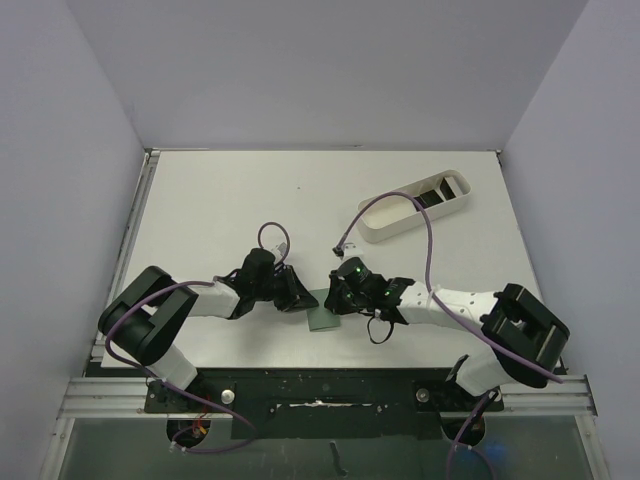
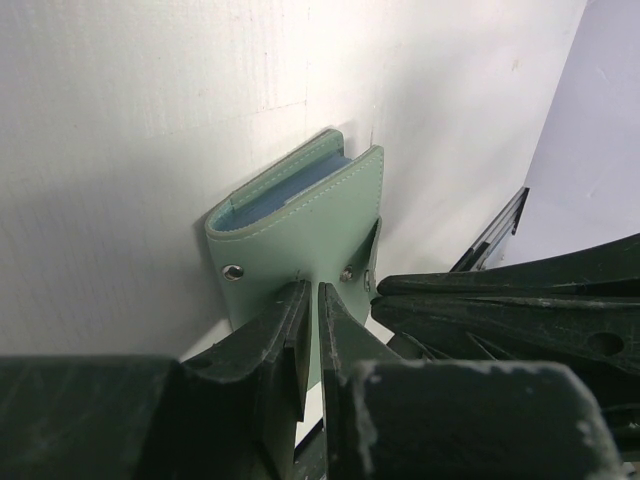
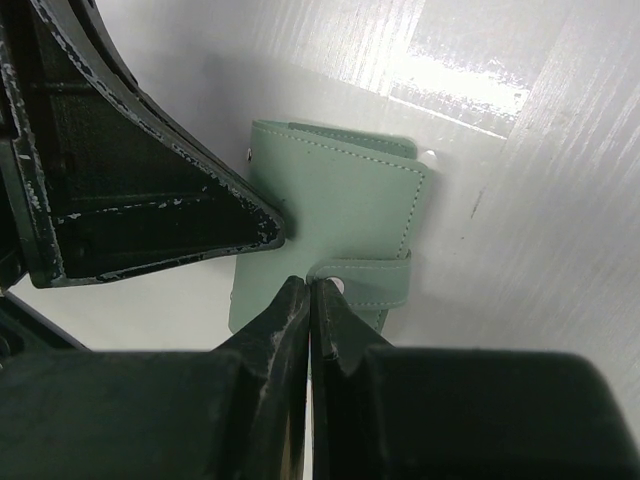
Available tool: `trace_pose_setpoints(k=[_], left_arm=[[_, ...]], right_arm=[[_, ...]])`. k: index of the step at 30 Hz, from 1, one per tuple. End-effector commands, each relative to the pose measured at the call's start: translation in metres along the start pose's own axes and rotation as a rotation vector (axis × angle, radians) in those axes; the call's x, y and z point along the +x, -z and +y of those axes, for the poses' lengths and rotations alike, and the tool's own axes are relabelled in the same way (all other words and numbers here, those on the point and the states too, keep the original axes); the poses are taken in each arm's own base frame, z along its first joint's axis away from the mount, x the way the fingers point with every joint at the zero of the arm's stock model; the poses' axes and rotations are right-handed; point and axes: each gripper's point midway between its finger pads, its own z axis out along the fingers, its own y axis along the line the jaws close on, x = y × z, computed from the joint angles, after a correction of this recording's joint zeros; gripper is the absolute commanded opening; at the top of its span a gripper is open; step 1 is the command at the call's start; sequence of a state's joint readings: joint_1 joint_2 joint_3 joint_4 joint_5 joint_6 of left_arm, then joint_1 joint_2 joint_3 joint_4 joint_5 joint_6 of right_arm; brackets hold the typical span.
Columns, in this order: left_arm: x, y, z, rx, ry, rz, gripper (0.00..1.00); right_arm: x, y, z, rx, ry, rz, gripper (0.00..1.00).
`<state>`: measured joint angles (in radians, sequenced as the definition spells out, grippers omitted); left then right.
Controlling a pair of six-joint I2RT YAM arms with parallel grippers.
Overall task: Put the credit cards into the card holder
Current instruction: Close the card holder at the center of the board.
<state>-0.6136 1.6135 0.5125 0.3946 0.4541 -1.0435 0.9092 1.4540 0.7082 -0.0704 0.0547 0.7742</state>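
Left wrist view: left tool (image 2: 312, 292) pinches the card holder (image 2: 310, 215) at six o'clock; right tool (image 3: 308, 286), closed tight against the thin snap tab (image 3: 372, 278), may slip off.

Lower card holder (image 2: 300, 225) edge behind jaws
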Motion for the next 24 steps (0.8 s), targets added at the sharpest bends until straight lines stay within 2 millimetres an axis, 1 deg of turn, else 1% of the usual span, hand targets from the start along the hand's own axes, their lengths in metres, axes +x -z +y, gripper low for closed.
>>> trace_pose_setpoints(k=[1,15,24], left_arm=[[-0.001,-0.004,0.009,-0.025,-0.009,-0.015,0.09],[-0.001,-0.002,0.007,-0.021,-0.01,-0.016,0.09],[-0.001,-0.001,0.006,-0.018,-0.013,-0.018,0.09]], right_arm=[[-0.013,-0.001,0.02,-0.073,0.003,-0.022,0.0],[-0.013,-0.008,0.018,-0.057,0.01,-0.014,0.0],[-0.01,-0.012,0.004,-0.039,-0.017,-0.001,0.0]])
